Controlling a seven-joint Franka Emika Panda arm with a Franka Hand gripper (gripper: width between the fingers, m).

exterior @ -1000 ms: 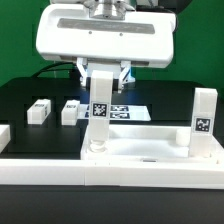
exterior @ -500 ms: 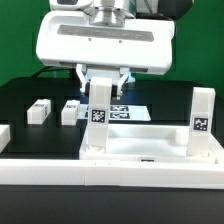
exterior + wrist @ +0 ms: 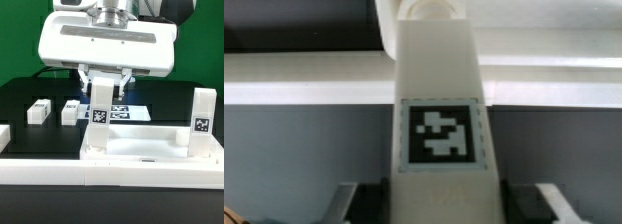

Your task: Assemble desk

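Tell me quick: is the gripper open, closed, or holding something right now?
The gripper is closed on the upright white leg, which stands at a corner of the desk panel.

The exterior view sits low, near the level of the counter (image 3: 25, 95). It faces the arm head-on from close by, looking across the desk panel (image 3: 150, 150) in its foreground. The wrist view looks along the upright leg (image 3: 441, 90) from very near, so the leg runs down the middle of the picture, with the fingers (image 3: 349, 197) flanking it. Both views share that tagged leg (image 3: 100, 115).
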